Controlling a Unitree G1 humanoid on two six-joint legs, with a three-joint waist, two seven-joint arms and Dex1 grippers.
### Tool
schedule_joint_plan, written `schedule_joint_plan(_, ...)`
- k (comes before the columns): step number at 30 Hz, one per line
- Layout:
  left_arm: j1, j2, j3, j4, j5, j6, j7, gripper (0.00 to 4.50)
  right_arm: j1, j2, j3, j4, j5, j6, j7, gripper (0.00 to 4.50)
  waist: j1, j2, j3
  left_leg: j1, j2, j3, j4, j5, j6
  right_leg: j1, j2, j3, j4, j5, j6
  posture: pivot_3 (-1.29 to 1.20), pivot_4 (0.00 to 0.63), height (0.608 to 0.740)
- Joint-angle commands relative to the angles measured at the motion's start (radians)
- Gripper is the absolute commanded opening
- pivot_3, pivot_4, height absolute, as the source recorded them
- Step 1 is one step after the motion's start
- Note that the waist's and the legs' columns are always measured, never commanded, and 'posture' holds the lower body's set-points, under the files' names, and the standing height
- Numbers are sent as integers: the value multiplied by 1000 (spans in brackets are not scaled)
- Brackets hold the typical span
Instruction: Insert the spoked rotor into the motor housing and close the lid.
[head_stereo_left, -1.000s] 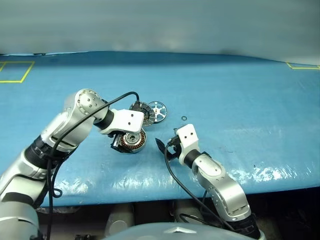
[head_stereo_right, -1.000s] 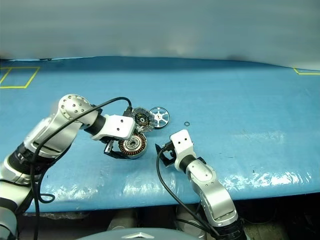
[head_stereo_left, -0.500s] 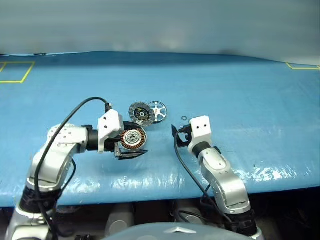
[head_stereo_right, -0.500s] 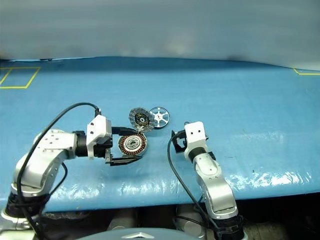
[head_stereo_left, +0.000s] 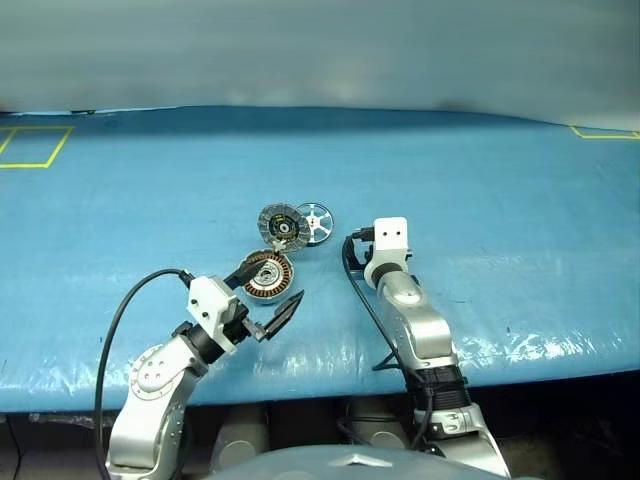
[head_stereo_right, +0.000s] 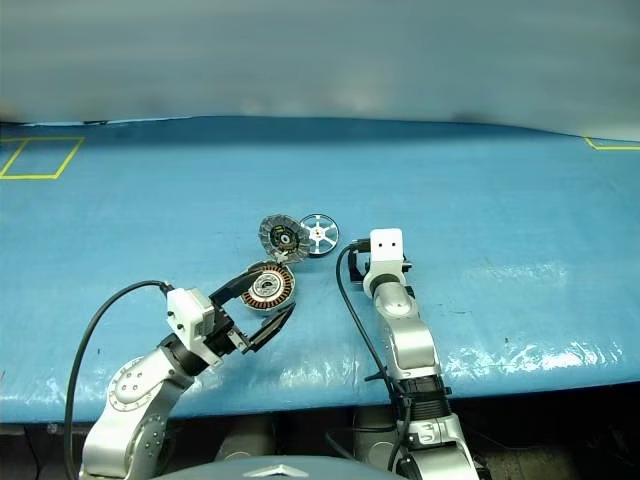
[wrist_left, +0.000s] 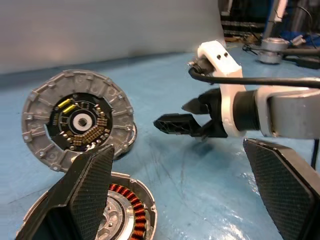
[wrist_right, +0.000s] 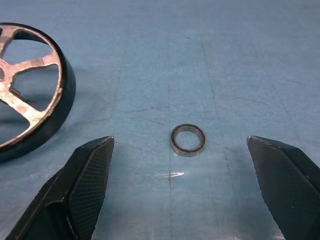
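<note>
The motor housing (head_stereo_left: 267, 276) lies open on the blue table, its copper winding (wrist_left: 131, 199) showing. Its lid (head_stereo_left: 281, 226) stands tilted up just behind it, dark inner face (wrist_left: 75, 120) toward me. Just right of the lid, the spoked rotor (head_stereo_left: 316, 222) lies flat. My left gripper (wrist_left: 179, 147) is open and empty, reaching in low from the front left, with one finger (head_stereo_left: 245, 268) over the housing's rim. My right gripper (wrist_right: 180, 142) is open and empty too, pointing forward just right of the rotor (wrist_right: 35, 62).
A tiny dark ring (wrist_right: 188, 139) lies on the table between the right gripper's fingertips. Yellow tape outlines mark the far left (head_stereo_left: 35, 146) and far right (head_stereo_left: 605, 132) corners. The table's front edge (head_stereo_left: 330, 375) runs close under both arms.
My left arm has swung toward the front edge, its gripper turning but staying by the housing. My right gripper has moved forward and rightward over the small ring. The parts stayed put.
</note>
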Motion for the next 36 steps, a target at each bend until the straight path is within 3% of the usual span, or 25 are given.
schedule_joint_plan(1,14,5,-11,39,30,-102,36,4481,-34,-4,-10,53,-1,-52,8,4500,-2,0,0,0,0,0,0,0,0,0,0,0,0,0,0,0,150,740)
schedule_joint_plan(7,12,21,4,133,-2,-166,44,4481,-64,-1,-24,176,9,-94,23,4500,-7,0,0,5,0,3,0,0,0,3,1,3,0,0,0,0,150,740)
schedule_joint_plan(8,11,26,9,146,-13,-168,38,4495,-67,-2,-21,193,4,-101,24,4312,-8,0,0,7,0,3,0,0,0,5,1,3,0,0,0,0,150,740)
schedule_joint_plan(12,13,55,24,193,-41,-185,22,4500,-56,4,-5,215,-4,-116,30,3263,-12,0,0,11,1,3,-1,0,0,10,1,3,-2,-1,0,0,150,740)
schedule_joint_plan(20,13,70,29,259,-69,-238,10,4500,35,12,35,147,-15,-102,41,665,-10,0,-3,11,1,3,-3,0,0,10,1,3,-3,-1,0,0,150,740)
schedule_joint_plan(26,18,70,27,266,-63,-258,27,4500,160,-4,76,-35,-18,-28,71,660,-8,-2,-4,12,1,2,-7,0,0,9,1,3,-5,-3,-1,0,150,740)
schedule_joint_plan(31,18,57,34,276,-49,-287,65,4500,282,-127,226,-340,-17,36,233,660,-4,-2,-4,14,1,3,-15,0,0,9,0,3,-7,-6,-2,0,150,740)
schedule_joint_plan(36,16,66,24,260,-65,-263,64,4500,281,-246,315,-548,56,126,411,660,-8,-2,-3,14,2,3,-21,0,0,7,1,2,-9,-7,-3,0,150,740)
